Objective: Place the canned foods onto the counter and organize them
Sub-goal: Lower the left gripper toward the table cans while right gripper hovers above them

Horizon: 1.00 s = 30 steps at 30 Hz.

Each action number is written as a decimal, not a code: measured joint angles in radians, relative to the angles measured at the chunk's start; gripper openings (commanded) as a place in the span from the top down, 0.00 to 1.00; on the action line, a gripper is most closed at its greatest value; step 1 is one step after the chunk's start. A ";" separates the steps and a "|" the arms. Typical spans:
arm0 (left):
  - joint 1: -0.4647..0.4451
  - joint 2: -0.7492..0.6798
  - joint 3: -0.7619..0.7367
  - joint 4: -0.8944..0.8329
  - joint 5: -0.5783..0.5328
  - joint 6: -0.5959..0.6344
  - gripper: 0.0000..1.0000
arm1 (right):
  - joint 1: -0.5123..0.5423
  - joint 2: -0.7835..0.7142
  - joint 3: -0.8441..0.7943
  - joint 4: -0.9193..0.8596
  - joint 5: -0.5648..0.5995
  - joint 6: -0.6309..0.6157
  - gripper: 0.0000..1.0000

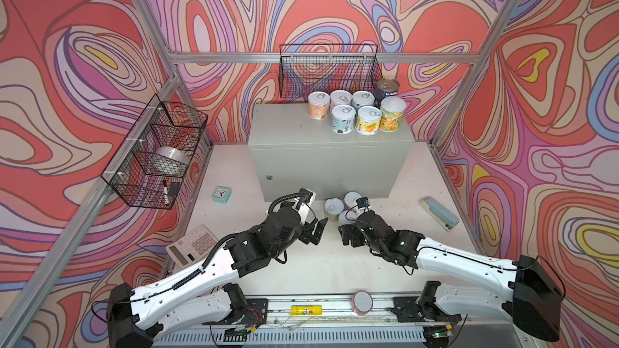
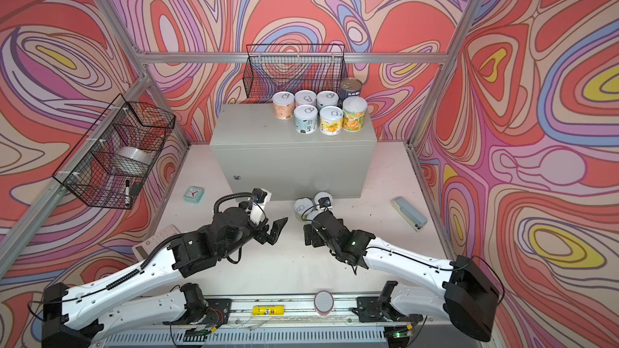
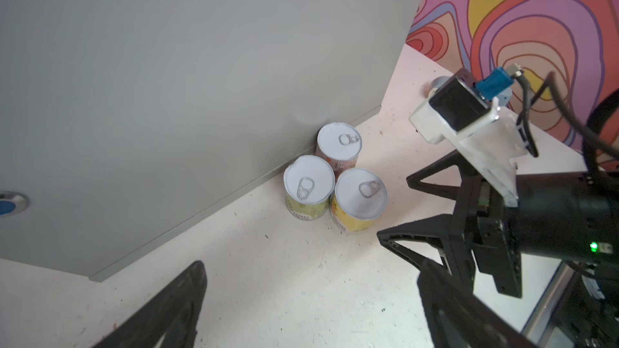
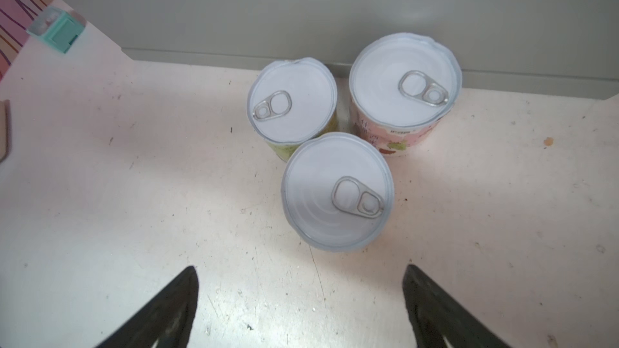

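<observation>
Three cans [image 3: 308, 180] stand upright on the white desk [image 1: 318, 269], touching in a cluster at the foot of the grey cabinet [image 1: 328, 162], against its front. Seven more cans [image 1: 358, 112] sit on the cabinet's top, right rear. The right gripper [image 4: 299, 272] is nearer, its fingers [image 4: 174, 296] spread wide and empty. The frontmost can [image 4: 336, 192] is straight ahead, centred on the gap, axis vertical. The left gripper [image 1: 316, 229] is also spread and empty, further from the cabinet. The desk is flat and scuffed. The cabinet wall crowds the cluster, so the front can is likely first.
</observation>
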 measured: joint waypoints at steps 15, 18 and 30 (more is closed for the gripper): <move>-0.086 -0.072 -0.164 0.050 -0.059 -0.037 0.00 | 0.009 0.058 -0.031 -0.009 0.076 0.034 0.02; -0.093 -0.076 -0.179 0.048 -0.071 -0.043 0.00 | 0.009 0.059 -0.044 -0.010 0.077 0.033 0.02; -0.106 -0.155 -0.244 0.082 -0.108 -0.064 0.00 | 0.009 0.089 -0.046 0.036 0.071 0.003 0.02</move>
